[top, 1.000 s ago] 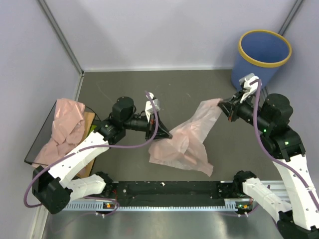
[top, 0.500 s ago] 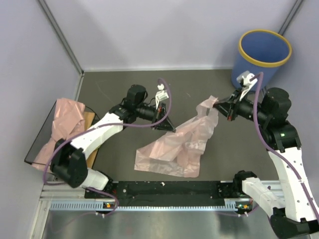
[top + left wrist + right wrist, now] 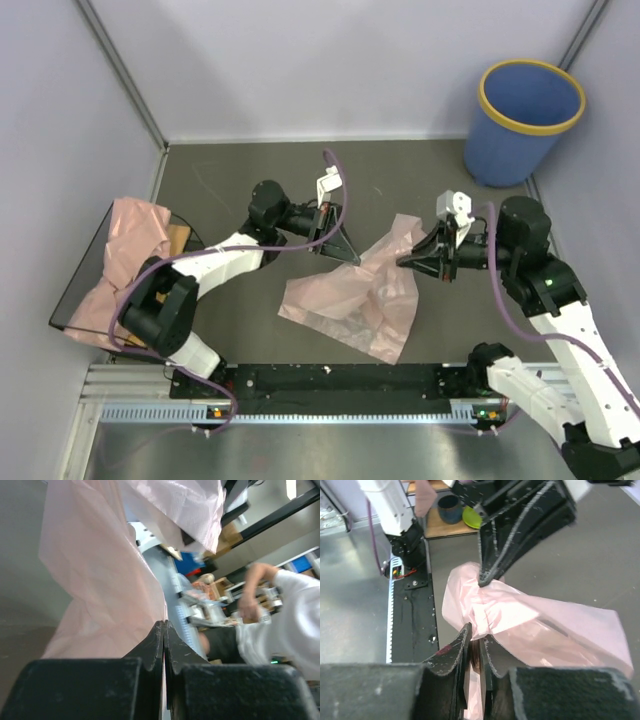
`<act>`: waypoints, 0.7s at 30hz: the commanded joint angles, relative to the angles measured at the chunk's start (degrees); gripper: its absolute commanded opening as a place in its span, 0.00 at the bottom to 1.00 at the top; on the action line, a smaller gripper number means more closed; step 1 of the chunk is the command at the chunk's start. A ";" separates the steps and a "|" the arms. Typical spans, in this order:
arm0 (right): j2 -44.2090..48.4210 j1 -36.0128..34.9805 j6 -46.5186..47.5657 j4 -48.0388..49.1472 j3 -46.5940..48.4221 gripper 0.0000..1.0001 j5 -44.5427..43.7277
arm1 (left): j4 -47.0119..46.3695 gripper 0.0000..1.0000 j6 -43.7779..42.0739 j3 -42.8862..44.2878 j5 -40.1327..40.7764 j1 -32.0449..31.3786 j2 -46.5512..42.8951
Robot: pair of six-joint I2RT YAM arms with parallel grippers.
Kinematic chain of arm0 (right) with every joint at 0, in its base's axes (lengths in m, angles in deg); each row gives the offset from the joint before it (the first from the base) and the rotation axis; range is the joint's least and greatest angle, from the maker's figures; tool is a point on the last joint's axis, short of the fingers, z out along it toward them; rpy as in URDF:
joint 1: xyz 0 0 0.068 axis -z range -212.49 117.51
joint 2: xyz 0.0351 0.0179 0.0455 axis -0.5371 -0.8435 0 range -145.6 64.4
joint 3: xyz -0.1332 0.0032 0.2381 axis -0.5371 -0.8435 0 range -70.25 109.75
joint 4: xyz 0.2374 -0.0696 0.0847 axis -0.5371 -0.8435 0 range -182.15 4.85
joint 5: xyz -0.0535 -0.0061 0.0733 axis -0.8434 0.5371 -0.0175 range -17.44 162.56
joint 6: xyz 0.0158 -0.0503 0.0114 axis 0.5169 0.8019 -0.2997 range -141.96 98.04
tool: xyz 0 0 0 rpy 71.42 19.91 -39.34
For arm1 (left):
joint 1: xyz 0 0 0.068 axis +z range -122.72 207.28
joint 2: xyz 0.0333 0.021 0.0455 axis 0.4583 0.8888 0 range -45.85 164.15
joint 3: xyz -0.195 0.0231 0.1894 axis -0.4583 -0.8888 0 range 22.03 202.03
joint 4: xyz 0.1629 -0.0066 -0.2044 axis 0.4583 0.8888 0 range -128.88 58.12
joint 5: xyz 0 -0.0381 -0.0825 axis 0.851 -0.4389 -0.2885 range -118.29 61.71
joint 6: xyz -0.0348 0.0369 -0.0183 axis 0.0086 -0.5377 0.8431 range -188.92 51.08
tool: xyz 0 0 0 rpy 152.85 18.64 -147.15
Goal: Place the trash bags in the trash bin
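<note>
1. Surroundings. The left gripper and right gripper face each other tip to tip, close together. In the right wrist view, the left fingers stand just ahead of and above my right jaws. Far beyond the left jaws' back end, a wooden board carries a dark blue cup and a green bowl. The other trash bags are heaped beside that board, well apart from both grippers. The black base rail runs below both jaws at the near edge of the table. In the left wrist view I see a person in a white shirt past the bag, outside the cell.

2. Obstruction. The trash bin stands behind the right gripper, well apart, and the right jaws point away from it. The right arm's own wrist and elbow lie on the bin side of its jaws.

3. Jaw state. The left jaws are clenched, with pink film running into the seam between them. The right jaws are nearly closed and pinch a bunched fold of the trash bag.

4. Task item. The bag is pale pink, translucent and heavily creased. Its upper edge rises to both sets of jaws. The rest hangs in the air below and between them, toward the rail.
</note>
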 commanded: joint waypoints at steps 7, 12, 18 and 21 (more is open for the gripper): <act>1.13 -7.12 13.36 2.77 -1.06 0.34 -0.01 | -45.40 0.00 37.72 1.35 -0.74 -2.59 5.16; 2.19 -10.36 17.94 1.54 -1.51 0.38 -2.82 | -46.29 0.00 38.70 1.18 -0.56 -4.44 4.54; 3.07 -12.21 21.36 0.05 -1.16 0.50 -3.89 | -45.76 0.00 38.44 0.30 -0.47 -5.15 3.57; 3.42 -14.23 25.39 -3.72 -0.19 0.52 -3.27 | -46.28 0.00 38.96 0.65 -0.30 -5.15 3.66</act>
